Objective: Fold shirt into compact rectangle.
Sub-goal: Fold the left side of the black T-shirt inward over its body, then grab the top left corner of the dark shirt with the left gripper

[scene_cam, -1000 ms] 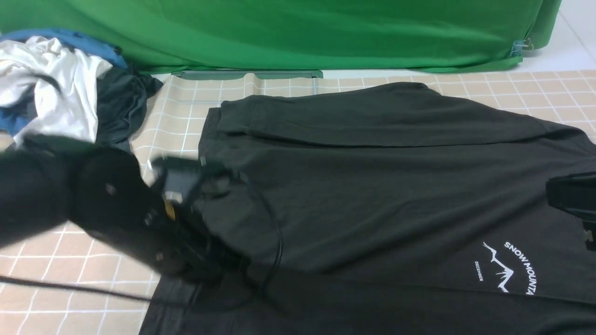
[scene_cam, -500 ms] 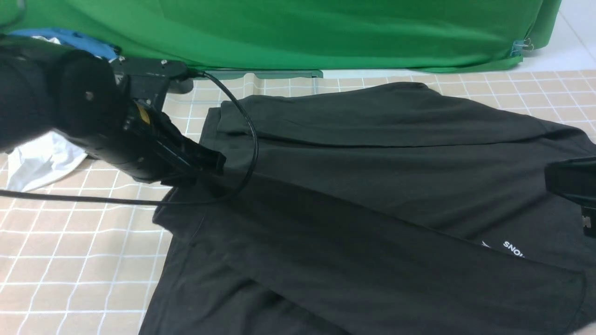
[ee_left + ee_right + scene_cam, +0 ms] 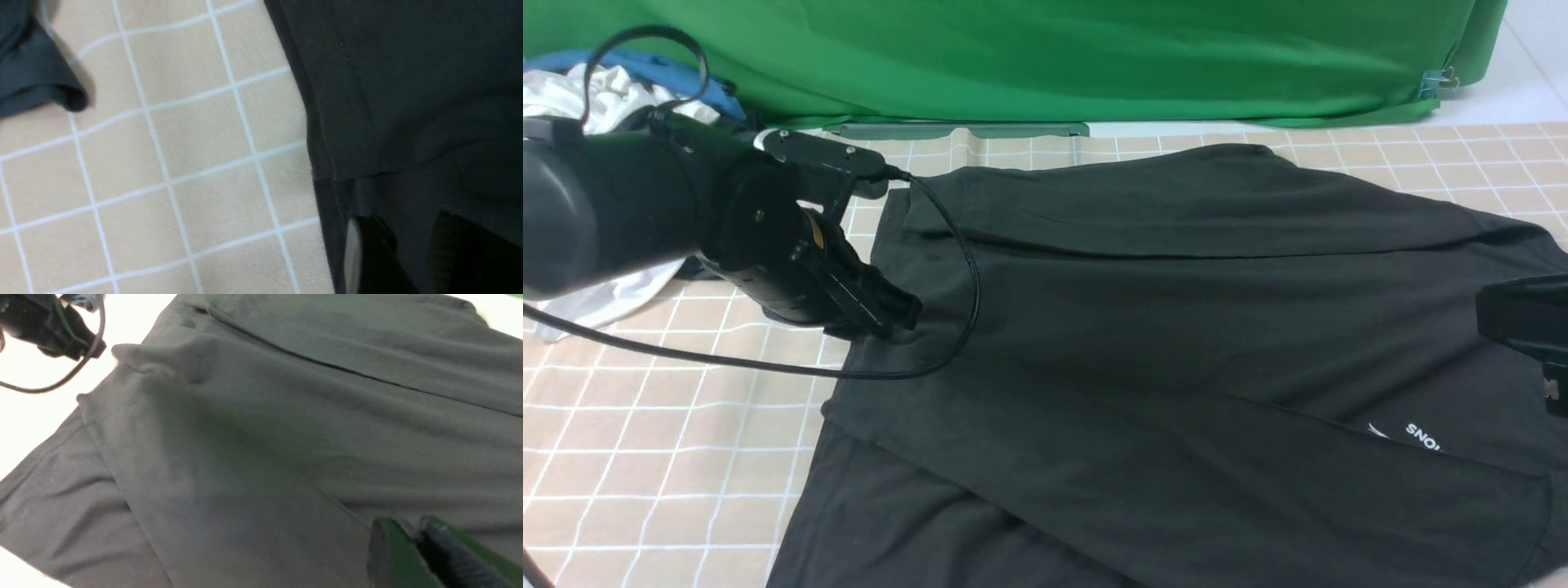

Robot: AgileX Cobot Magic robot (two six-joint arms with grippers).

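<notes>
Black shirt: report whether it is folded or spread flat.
Partly folded: a flap of the shirt lies across its front, hiding most of the white print; not yet a compact rectangle.

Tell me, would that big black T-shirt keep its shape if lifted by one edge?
Floppy, most likely: the shirt lies in soft folds, with one layer laid over another. It is probably light for its spread; the cloth looks thin. Pushed, it would likely bunch rather than slide whole on the checked tablecloth.

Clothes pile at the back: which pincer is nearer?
Left. The left pincer hovers above the shirt's edge near the pile; the right pincer is across the shirt, far from it.
</notes>
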